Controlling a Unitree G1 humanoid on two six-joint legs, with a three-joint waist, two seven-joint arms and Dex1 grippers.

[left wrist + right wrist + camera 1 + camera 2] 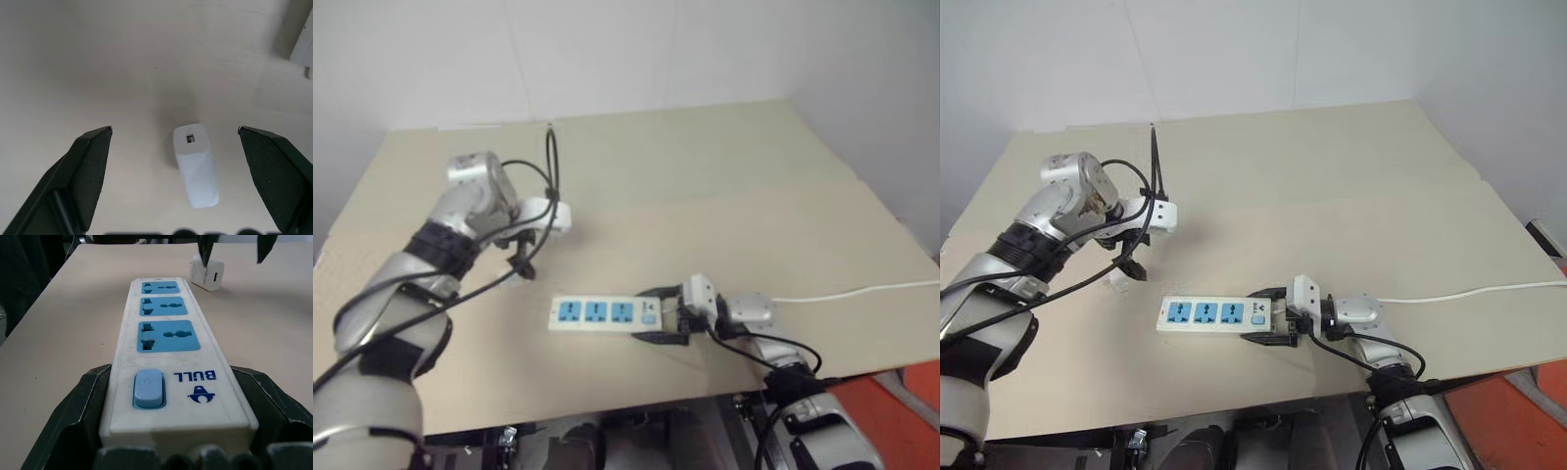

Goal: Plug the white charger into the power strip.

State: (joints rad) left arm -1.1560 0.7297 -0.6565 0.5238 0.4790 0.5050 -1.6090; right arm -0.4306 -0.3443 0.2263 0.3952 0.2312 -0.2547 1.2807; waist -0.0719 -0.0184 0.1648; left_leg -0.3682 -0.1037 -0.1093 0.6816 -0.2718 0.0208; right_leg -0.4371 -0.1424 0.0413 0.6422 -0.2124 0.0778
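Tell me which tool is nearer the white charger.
Left. The left tool hangs open over the white charger; the right tool clamps the power strip's switch end, farther away.

Bare table (98, 63) surrounds the white charger (195, 164) on all sides.

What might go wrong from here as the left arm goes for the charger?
1. The charger lies on its side, off-centre between the open left pincer's fingers, nearer one; closing could shove or tip it rather than trap it squarely.
2. The right pincer holds the strip only at its switch end, so pressing a plug into a far socket may tilt or swing it.
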